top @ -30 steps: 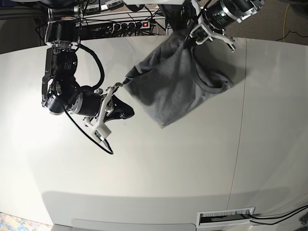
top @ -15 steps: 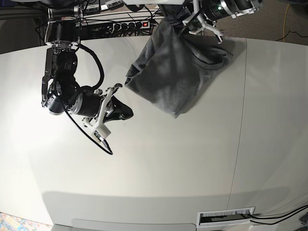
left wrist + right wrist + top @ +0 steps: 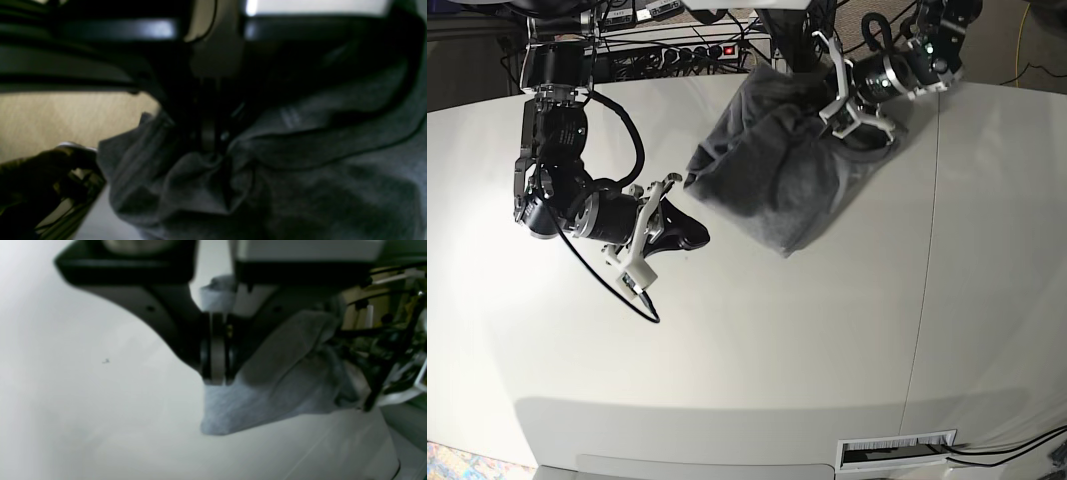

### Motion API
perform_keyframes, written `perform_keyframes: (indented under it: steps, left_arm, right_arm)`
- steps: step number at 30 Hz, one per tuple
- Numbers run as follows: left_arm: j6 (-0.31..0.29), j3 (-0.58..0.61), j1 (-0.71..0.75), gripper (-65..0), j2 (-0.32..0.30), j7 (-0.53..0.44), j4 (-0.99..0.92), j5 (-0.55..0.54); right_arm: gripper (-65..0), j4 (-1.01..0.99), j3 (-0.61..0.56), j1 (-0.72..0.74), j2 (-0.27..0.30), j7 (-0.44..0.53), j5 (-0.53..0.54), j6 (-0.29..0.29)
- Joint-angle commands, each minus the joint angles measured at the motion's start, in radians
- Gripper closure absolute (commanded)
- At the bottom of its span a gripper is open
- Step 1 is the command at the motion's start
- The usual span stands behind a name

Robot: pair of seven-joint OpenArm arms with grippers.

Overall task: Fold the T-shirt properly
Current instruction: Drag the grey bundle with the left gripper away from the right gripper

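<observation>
Base view: the T-shirt (image 3: pixel 777 175) lies bunched in the upper centre of the frame on the white table (image 3: pixel 757 340), held by the left gripper only. The right gripper (image 3: pixel 677 183), at centre left, is near the garment's leftmost corner with its jaws closed on nothing. The left gripper (image 3: pixel 852 105), at upper right, is closed on the upper right portion of the fabric, which gathers into folds beneath it. The lower corner of the shirt points toward the centre of the frame and rests on the table.

Right wrist view: the right gripper (image 3: pixel 217 380) appears at frame centre, its dark fingers (image 3: pixel 206 350) pressed together with nothing between them; the cloth lies beyond them, to the right and below, its lowest fold near the smooth table surface (image 3: pixel 100 406).

Left wrist view: the left gripper (image 3: pixel 210 146) is seen at centre, dark and blurred, closed on a puckered bunch of the T-shirt (image 3: pixel 300 186), which fills the lower right of the frame.

The fabric is heather grey, matte and soft, with a stitched hem line curving across the right side. No containers are visible.
</observation>
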Motion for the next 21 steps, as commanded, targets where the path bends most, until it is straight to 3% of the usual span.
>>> perform_keyframes:
  steps: [1, 7, 17, 21]
  left_arm:
    - [0.029, -0.002, -0.011, -4.0, -0.008, 0.068, -0.047, 0.110]
    - [0.029, -0.002, -0.109, -4.0, -0.035, 0.064, -0.219, 0.158]
    - [0.021, -0.002, -0.106, -4.0, -0.221, 0.082, -0.221, 0.231]
    - [0.085, -0.002, -0.107, -4.0, -0.278, 0.069, -0.221, 0.303]
  right_arm:
    - [0.0, 0.017, 0.006, 0.019, 0.008, 0.023, 0.024, 0.001]
    - [0.0, 0.017, 0.006, 0.019, 0.008, 0.023, 0.020, 0.001]
    - [0.0, 0.017, 0.006, 0.020, 0.009, 0.043, -0.030, 0.001]
    - [0.0, 0.017, 0.006, 0.023, 0.008, 0.048, -0.037, 0.001]
